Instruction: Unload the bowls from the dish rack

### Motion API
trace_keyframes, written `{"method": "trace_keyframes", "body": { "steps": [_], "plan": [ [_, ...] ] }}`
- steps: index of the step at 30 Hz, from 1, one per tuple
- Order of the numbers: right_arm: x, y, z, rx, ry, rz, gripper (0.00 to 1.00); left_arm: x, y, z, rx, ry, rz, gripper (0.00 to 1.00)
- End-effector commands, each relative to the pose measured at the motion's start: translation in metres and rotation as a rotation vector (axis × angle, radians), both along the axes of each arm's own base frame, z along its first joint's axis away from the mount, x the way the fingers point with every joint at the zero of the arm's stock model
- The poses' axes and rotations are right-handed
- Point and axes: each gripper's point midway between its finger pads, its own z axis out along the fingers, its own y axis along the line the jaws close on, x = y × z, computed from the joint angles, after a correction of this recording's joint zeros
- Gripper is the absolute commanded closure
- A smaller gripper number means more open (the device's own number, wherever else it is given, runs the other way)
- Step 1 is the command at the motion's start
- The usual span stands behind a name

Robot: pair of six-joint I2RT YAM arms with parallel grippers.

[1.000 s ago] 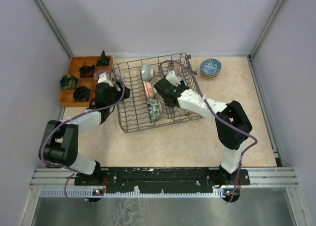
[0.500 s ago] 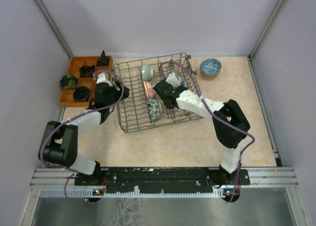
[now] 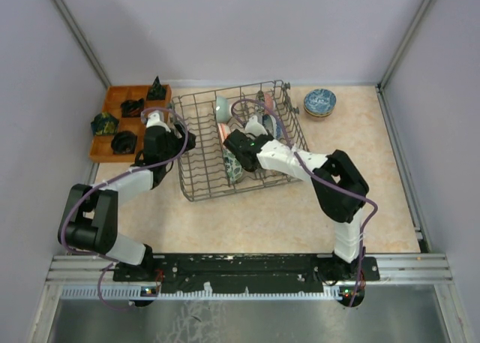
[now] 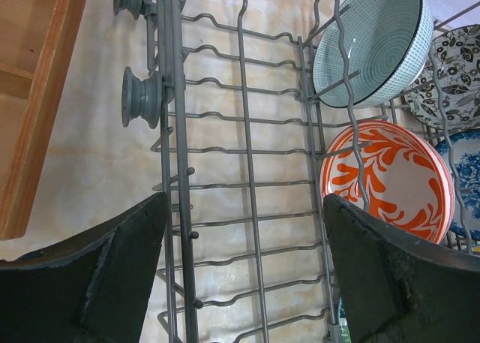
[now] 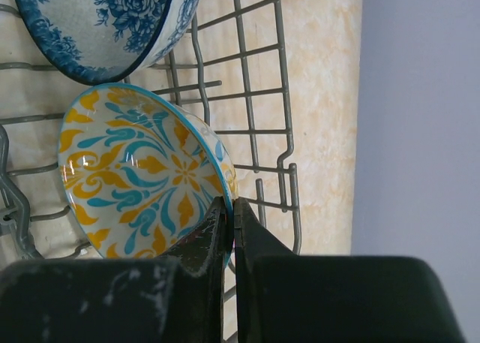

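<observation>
The dish rack stands mid-table with bowls on edge between its tines. My right gripper is shut on the rim of a yellow-and-teal patterned bowl, which leans beside a blue-and-white bowl. From above, that gripper reaches into the rack's middle. My left gripper hangs open over the rack's left side, holding nothing. Beyond it stand a pale green bowl and a red-and-white bowl.
An orange tray of dark objects sits left of the rack, close to my left arm. A stack of bowls rests on the table at the back right. The side walls stand close on both sides.
My right gripper has moved left inside the rack and shut on the yellow-and-teal bowl's rim. The left arm has stayed where it was.
</observation>
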Motion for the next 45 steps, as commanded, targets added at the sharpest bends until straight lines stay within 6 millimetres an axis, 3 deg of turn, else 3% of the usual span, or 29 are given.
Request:
{"method": "trace_keyframes", "body": {
  "steps": [1,18,24,27,34,39,45],
  "plan": [
    [0.002,0.011,0.019,0.012,-0.085,-0.016,1.0,-0.004,0.0,0.007,-0.007,-0.019,0.006,0.1],
    [-0.002,0.011,0.112,0.086,-0.283,-0.005,1.0,-0.003,0.004,0.007,-0.005,-0.019,0.024,0.09],
    [0.02,0.002,0.146,0.243,-0.343,0.01,1.0,-0.004,0.007,0.009,-0.003,-0.018,0.044,0.06],
    [0.036,-0.021,0.174,0.374,-0.407,0.008,1.0,-0.004,0.01,0.011,0.003,-0.018,0.056,0.04],
    [0.076,-0.073,0.213,0.637,-0.491,0.008,1.0,-0.006,0.012,0.019,0.0,-0.03,0.063,0.01],
    [0.108,-0.106,0.211,0.823,-0.493,-0.002,1.0,-0.011,0.015,0.029,-0.003,-0.049,0.074,0.01],
    [0.144,-0.14,0.193,1.003,-0.461,-0.043,1.0,-0.02,0.022,0.043,-0.005,-0.08,0.098,0.01]
  ]
}}
